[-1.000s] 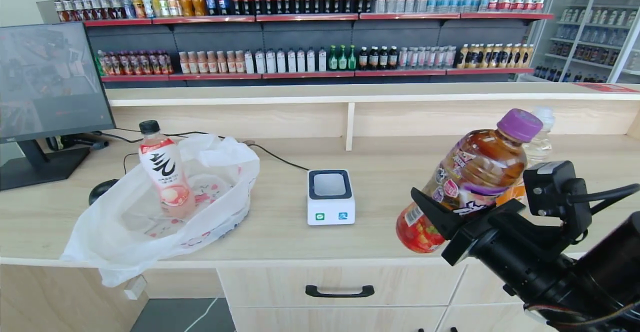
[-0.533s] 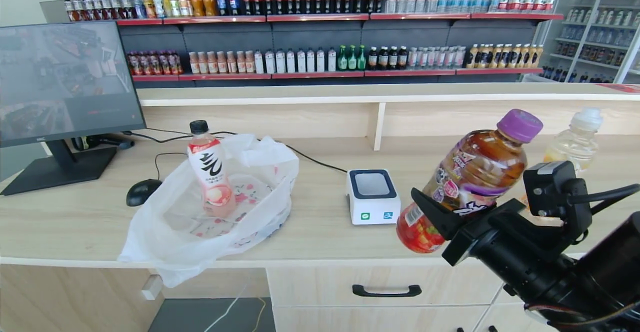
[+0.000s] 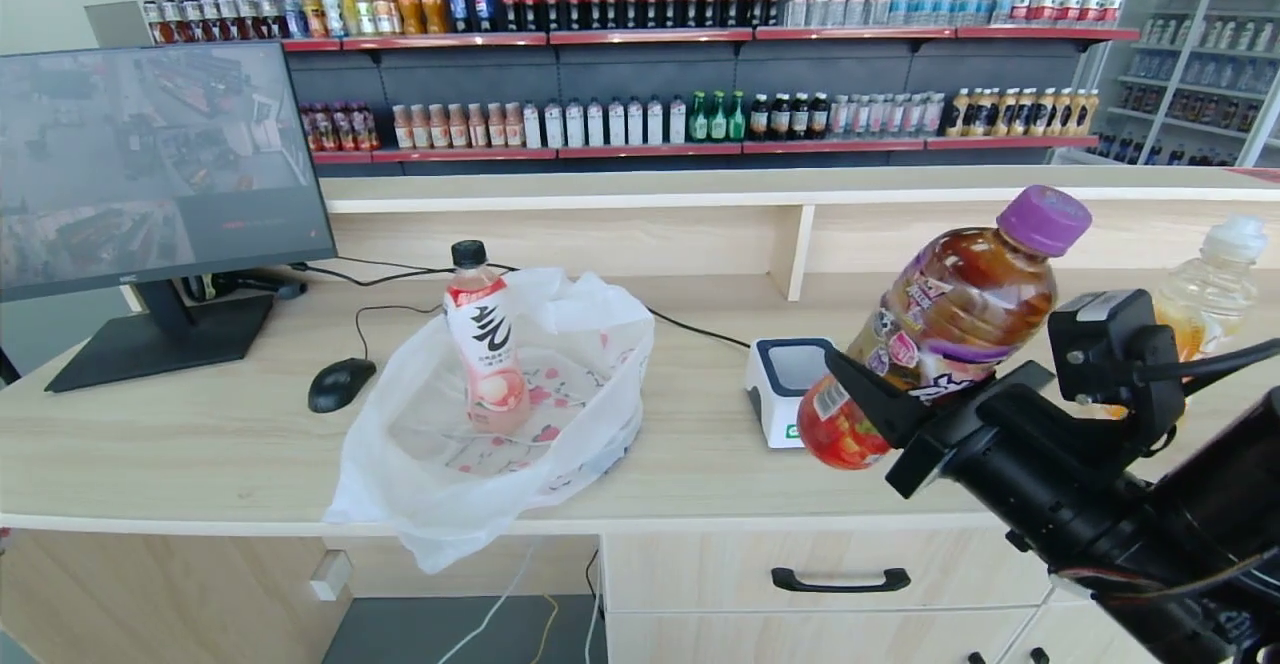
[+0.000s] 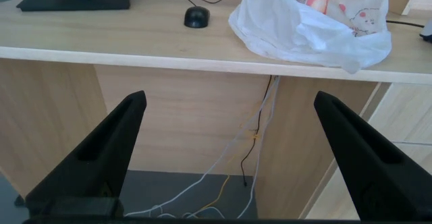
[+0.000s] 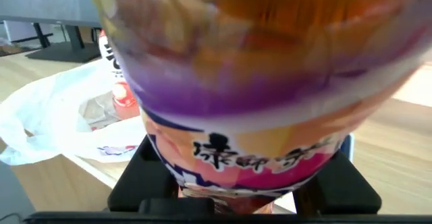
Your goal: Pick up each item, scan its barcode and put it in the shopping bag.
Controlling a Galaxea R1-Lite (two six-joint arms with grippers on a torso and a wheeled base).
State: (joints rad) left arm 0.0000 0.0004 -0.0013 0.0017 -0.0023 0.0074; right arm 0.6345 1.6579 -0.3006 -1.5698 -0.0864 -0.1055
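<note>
My right gripper [image 3: 915,399] is shut on a brown tea bottle [image 3: 950,314] with a purple cap, held tilted above the counter's front right. Its lower end overlaps the white barcode scanner [image 3: 785,384] in the head view. The right wrist view has the bottle [image 5: 256,82] right up close. The white shopping bag [image 3: 500,424] lies open on the counter, left of the scanner, with a pink drink bottle [image 3: 485,354] standing upright in it. My left gripper [image 4: 229,156] is open, in front of the counter's edge, a little higher than the counter top.
A clear bottle [image 3: 1205,289] stands at the counter's far right, behind my right arm. A monitor [image 3: 150,164] and a black mouse [image 3: 340,384] sit at the left. Cables run behind the bag. Drink shelves line the back wall.
The head camera has turned left, so the whole counter has shifted right in the picture. The held bottle has risen a little and now overlaps the scanner.
</note>
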